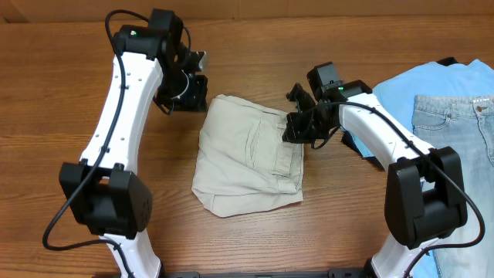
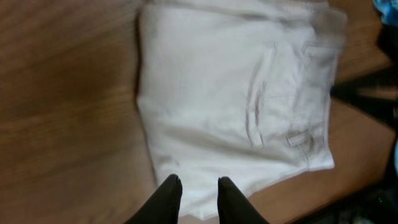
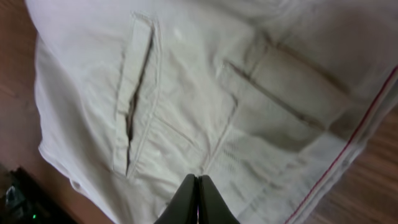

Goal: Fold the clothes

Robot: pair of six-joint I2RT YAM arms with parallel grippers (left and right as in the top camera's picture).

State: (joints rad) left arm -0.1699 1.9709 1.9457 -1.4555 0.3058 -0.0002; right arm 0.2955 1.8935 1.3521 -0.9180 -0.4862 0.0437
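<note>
Covering shorts [image 1: 247, 154] edge, right hand [image 1: 293, 130], perhaps touching

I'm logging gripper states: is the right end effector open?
No, the right end effector has its fingers pressed together with no gap, over the shorts.

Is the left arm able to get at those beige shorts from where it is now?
Probably yes. The left gripper is open right at the edge of the shorts, and nothing lies between them.
</note>
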